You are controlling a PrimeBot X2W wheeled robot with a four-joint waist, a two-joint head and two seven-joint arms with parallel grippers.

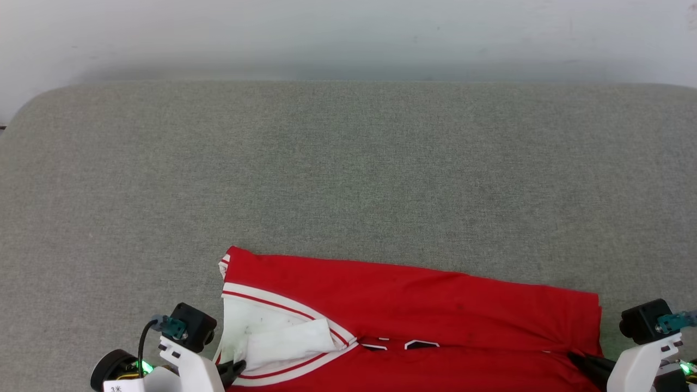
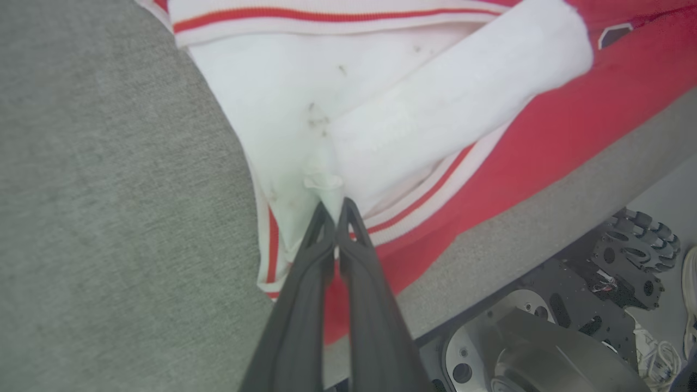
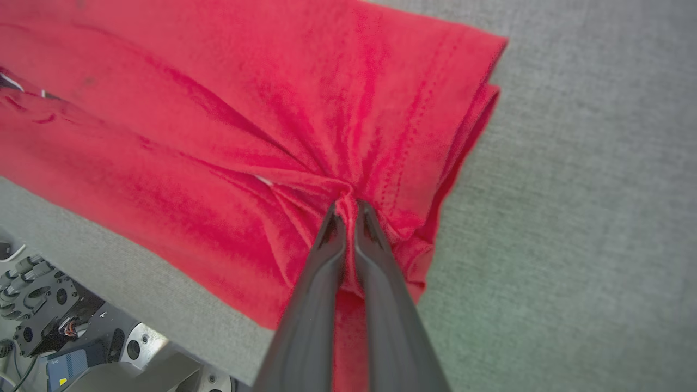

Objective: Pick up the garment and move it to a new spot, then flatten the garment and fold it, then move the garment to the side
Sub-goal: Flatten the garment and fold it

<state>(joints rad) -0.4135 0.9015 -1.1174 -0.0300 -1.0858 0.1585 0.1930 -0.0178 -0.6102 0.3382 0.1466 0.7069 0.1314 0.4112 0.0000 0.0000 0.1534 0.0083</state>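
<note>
The garment, a red jersey with a white sleeve and red-and-white striped trim, lies folded over along the near edge of the grey cushioned surface. My left gripper is shut on a pinch of the white sleeve cloth at the garment's left end. My right gripper is shut on a bunched fold of red cloth at the garment's right end, by the stitched hem. Black white-outlined lettering peeks out at the fold line.
The grey cushioned surface stretches wide and bare beyond the garment to a pale wall. Its near edge drops off to my own base, with wheels and metal plates below.
</note>
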